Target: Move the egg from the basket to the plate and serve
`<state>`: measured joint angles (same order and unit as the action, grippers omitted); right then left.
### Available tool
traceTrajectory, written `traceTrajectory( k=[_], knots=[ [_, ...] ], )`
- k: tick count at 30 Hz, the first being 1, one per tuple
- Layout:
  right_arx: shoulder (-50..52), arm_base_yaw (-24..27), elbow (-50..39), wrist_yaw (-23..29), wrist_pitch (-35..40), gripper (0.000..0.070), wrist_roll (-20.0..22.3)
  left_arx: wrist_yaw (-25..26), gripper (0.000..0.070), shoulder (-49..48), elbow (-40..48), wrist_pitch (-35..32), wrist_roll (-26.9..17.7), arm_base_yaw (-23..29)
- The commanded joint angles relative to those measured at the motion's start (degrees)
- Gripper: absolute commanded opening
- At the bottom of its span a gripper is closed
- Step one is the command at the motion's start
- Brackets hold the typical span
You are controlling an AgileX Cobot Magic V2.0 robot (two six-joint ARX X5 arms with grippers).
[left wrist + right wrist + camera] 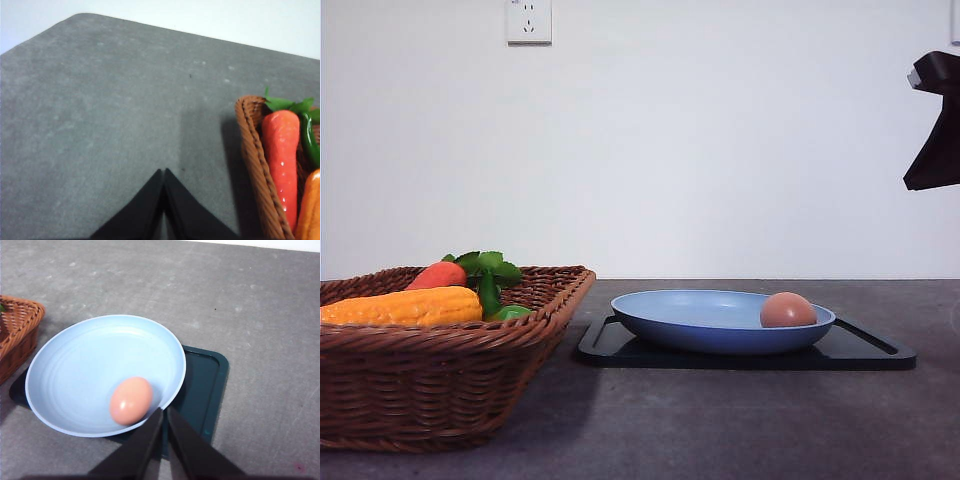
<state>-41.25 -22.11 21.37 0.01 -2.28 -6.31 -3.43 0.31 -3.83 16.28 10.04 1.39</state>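
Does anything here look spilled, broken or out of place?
Nothing is spilled or broken. The egg lies whole in the plate, off-centre near its rim. The plate overhangs the black tray beneath it. The vegetables lie inside the basket.

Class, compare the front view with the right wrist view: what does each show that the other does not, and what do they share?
Front view alone: a wall socket, and the corn and carrot in the basket.

Right wrist view alone: the look down into the plate from above.

Both: the right gripper, the egg lying in the blue plate, the black tray beneath, part of the basket, and the grey table.
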Motion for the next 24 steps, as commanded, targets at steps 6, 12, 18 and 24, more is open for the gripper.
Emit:
traceTrajectory(
  k=[6,12,18,24],
  knots=[
    [-0.20,-0.26,0.39,0.06,0.65,0.0000,-0.74,0.21,0.0000,-0.15,1.50,0.43,-0.11,0.11],
    [-0.20,-0.26,0.39,0.07,0.65,0.0000,-0.74,0.21,0.0000,-0.15,1.48,0.43,-0.11,0.11],
    [-0.20,-0.26,0.39,0.07,0.65,0.0000,-0.74,0.20,0.0000,-0.15,1.48,0.43,-0.11,0.11],
    [-0.20,-0.26,0.39,0.05,0.65,0.0000,-0.74,0.21,0.0000,-0.15,1.48,0.43,-0.11,0.11]
  ],
)
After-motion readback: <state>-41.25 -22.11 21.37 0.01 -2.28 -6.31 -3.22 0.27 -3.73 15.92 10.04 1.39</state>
